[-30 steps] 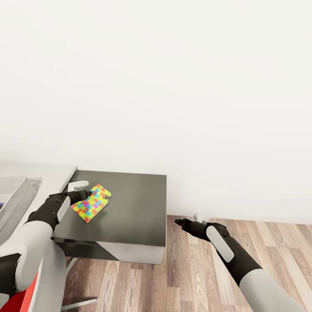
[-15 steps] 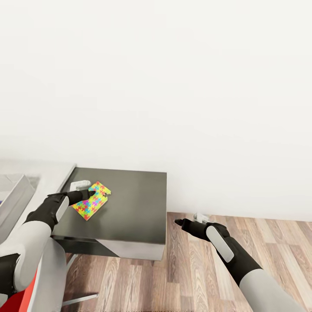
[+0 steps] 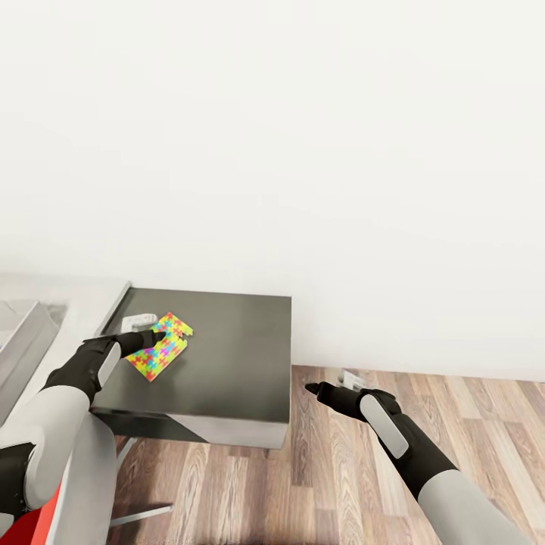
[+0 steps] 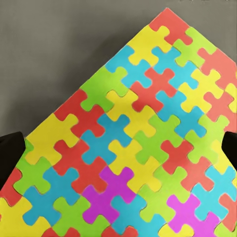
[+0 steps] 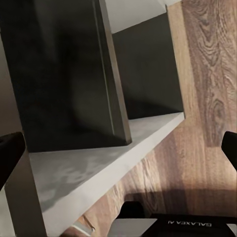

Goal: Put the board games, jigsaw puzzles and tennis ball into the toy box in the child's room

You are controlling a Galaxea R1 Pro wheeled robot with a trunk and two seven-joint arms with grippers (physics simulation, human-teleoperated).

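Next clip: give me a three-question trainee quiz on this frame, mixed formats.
1. True or false: the jigsaw puzzle lies on the pale desk top.
2. Which tool is at the puzzle? A) left tool B) right tool
3. Fill in: the right tool hangs over the wooden ____.

Key: 1 false, it lies on the dark cabinet. 2 A. 3 floor.

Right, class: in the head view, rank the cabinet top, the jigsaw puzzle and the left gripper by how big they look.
1. Cabinet top, clearly largest.
2. Jigsaw puzzle.
3. Left gripper, close in size, so its rank against the puzzle is unsure.
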